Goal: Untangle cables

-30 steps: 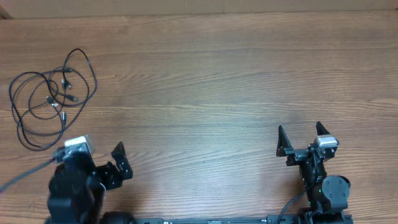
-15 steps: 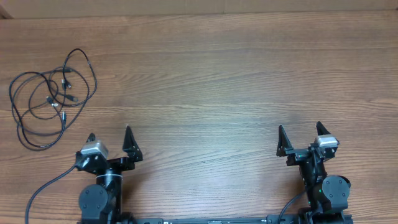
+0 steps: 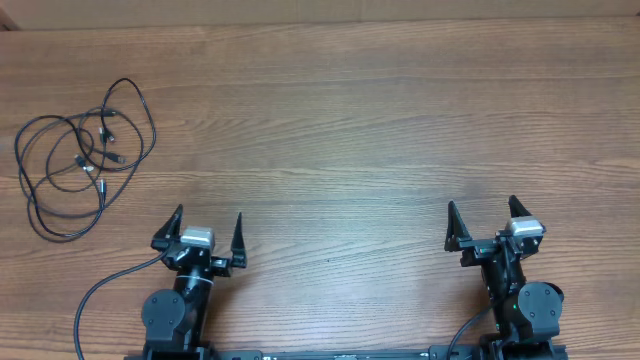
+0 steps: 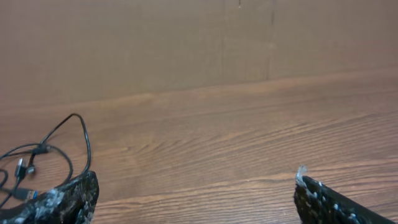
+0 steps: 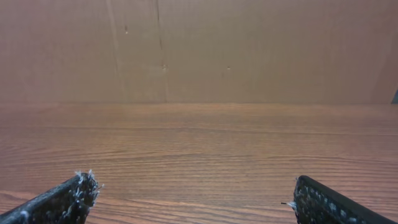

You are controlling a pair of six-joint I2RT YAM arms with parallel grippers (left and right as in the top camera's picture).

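1. Against the frame a second ago: the cables (image 3: 82, 160) lie unchanged at the far left of the table (image 3: 350, 130). The left gripper (image 3: 208, 215) has shifted right from the table's left edge and turned to face the far edge. The right gripper (image 3: 481, 205) has not moved.
2. The cables form one loose tangle. Its long axis runs diagonally, near-left to far-right, and one loop pokes toward the far edge.
3. Both claws are spread wide, hold nothing and sit well apart from the cables.
4. In the left wrist view the cables (image 4: 37, 162) are cut off by the left border and partly hidden behind a finger (image 4: 62, 199). The plugs are too small to match to their cords.
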